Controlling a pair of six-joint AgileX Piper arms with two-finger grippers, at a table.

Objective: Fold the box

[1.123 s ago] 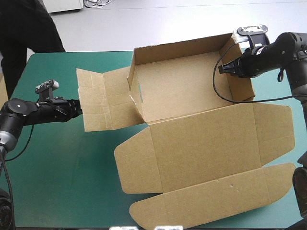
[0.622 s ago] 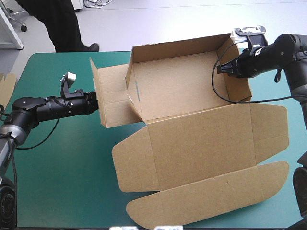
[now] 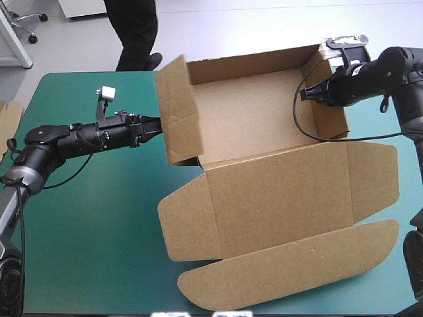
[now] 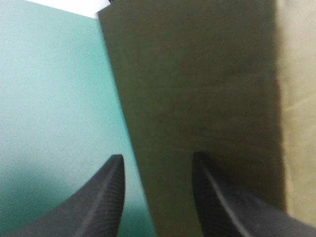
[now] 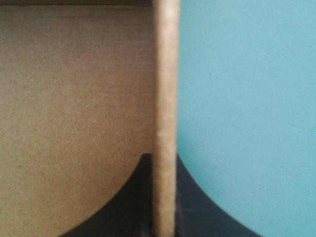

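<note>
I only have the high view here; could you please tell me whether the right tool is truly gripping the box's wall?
Observer: Yes. In the right wrist view the right tool is all but shut, with the edge of the box wall pinched between its fingers.
Operator: Thank you. Is the left tool gripping the raised flap?
Observer: No. The left wrist view shows the left tool open, with the edge of the flap standing ahead between its tips.
</note>
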